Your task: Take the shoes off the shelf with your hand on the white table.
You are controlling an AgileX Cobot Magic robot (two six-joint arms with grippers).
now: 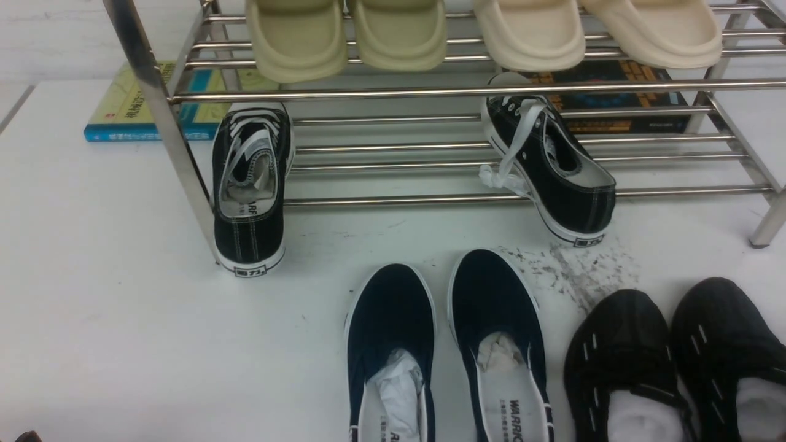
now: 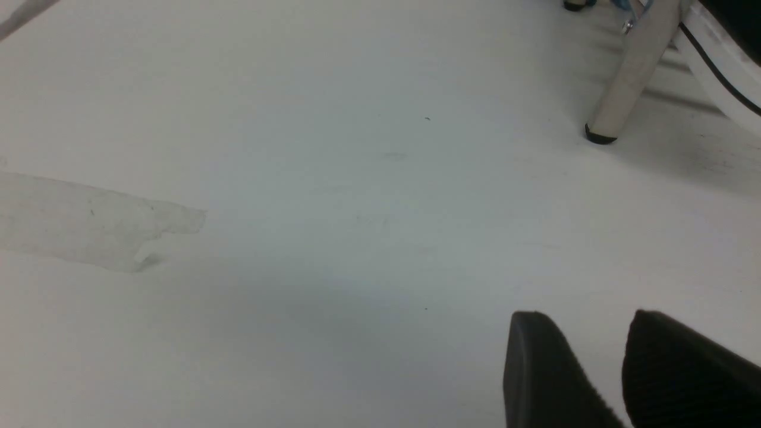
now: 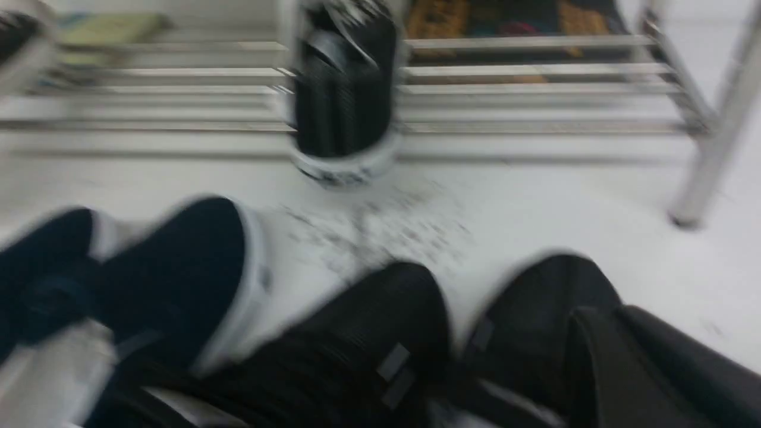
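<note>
Black knit shoes (image 1: 620, 344) are located at the near right of the front view, on the white bench (image 1: 110, 276) and off the shelf (image 1: 430, 92). Both are set side by side with the long axes roughly parallel. Toes are directed away from the camera, toward the shelf; the heels are cut off by the picture edge. The uppers are of textured black knit marked with short white dashes, and white stuffing is seen in the openings. A patch of grey scuff marks (image 1: 571, 270) lies just beyond the toes.

Navy slip-ons (image 1: 491, 294) with white rims are placed beside the pair, on the robot's left of it, toes likewise toward the shelf.

The shelf is built of shiny chrome bars and posts in two tiers. Two black canvas sneakers (image 1: 249, 184) with white soles are carried on the lower tier, well apart, heels toward the camera and overhanging the front bar. Beige moulded slides (image 1: 399, 31) are carried on the upper tier. Books (image 1: 123, 110) lie flat behind the rack.

The left fingers (image 2: 547, 368), black and ribbed, are shown above bare bench near a shelf leg (image 2: 624, 77), narrowly parted with nothing between them. The right fingers (image 3: 684, 368) appear blurred at the right-hand knit shoe and are almost closed; whether anything is gripped cannot be told.
</note>
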